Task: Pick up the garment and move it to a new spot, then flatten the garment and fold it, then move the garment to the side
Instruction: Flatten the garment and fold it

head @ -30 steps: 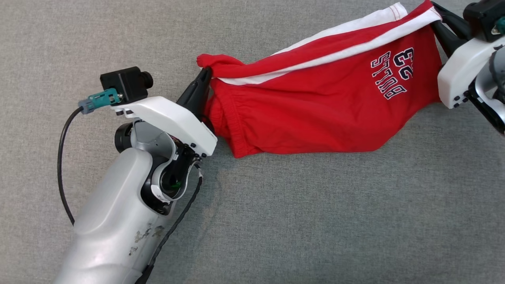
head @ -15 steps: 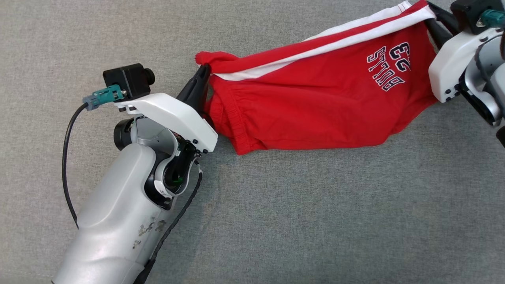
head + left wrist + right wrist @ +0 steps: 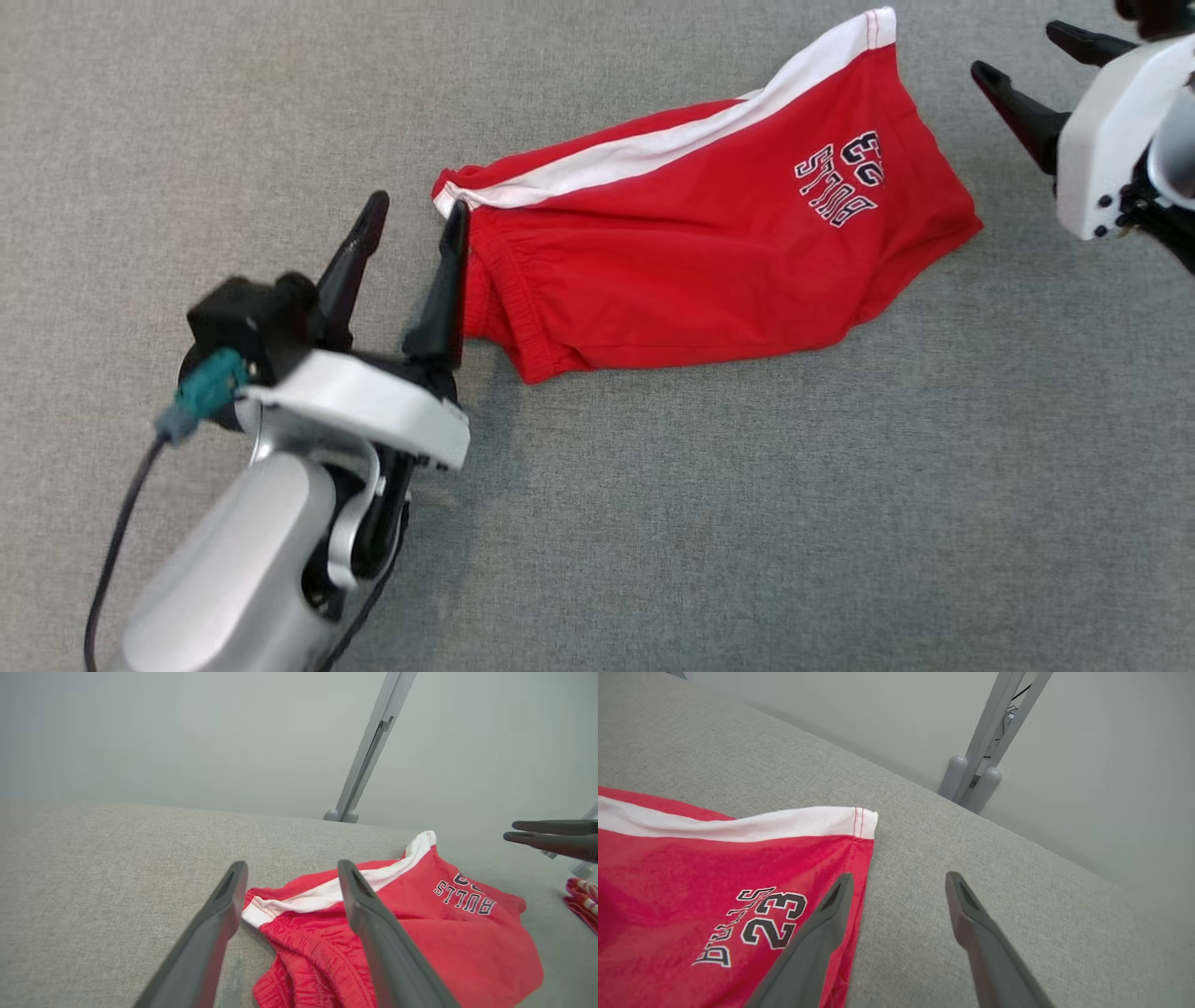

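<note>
Having just let go, the left gripper (image 3: pixel 417 203) and right gripper (image 3: pixel 1015 47) stand with jaws apart beside the red shorts (image 3: pixel 691 252), which lie on the grey cloth (image 3: pixel 747 513), seemingly ready for flattening.

You see red shorts (image 3: pixel 691 261) with a white side stripe lying folded, slanting toward far right.

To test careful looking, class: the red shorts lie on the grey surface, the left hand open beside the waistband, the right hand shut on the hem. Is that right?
No: the right hand is open and apart from the red shorts, as the head view shows. The rest holds: shorts on the grey surface, left hand open beside the waistband.
</note>
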Tool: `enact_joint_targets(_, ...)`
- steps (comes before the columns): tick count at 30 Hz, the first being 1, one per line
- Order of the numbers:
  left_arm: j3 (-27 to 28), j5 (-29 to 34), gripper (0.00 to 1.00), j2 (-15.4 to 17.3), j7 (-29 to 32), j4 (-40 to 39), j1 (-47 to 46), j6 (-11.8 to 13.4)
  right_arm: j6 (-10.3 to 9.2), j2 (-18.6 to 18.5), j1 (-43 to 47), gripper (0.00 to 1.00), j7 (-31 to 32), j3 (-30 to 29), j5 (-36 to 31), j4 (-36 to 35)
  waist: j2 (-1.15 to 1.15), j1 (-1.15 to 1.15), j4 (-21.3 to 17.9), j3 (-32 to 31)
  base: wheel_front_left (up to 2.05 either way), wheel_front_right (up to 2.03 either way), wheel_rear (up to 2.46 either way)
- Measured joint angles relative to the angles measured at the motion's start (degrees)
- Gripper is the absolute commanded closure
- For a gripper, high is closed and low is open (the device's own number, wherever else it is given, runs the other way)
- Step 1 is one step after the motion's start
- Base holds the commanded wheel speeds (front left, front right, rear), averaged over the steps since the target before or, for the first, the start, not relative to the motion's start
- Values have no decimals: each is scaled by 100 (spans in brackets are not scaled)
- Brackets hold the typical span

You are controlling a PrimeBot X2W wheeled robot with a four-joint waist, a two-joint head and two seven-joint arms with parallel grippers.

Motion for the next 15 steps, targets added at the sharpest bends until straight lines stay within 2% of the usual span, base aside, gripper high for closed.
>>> enact_joint_targets(3,-71,272,0,104,-296,-400,294,147,-1,-48,171,0,365,-224,360,-59,0,0,44,-14,0,0,0)
enact_joint_targets(7,-229,571,0,84,-536,-572,591,258,-1,130,424,0,769,-442,536,66,0,0,210,53,0,0,0)
enact_joint_targets(10,-333,737,0,-67,-666,-555,703,246,-1,277,482,0,915,-645,485,331,0,0,376,132,0,0,0)
enact_joint_targets(15,-428,993,0,-365,-746,-377,761,60,-1,466,501,0,1182,-902,100,799,0,0,692,236,0,0,0)
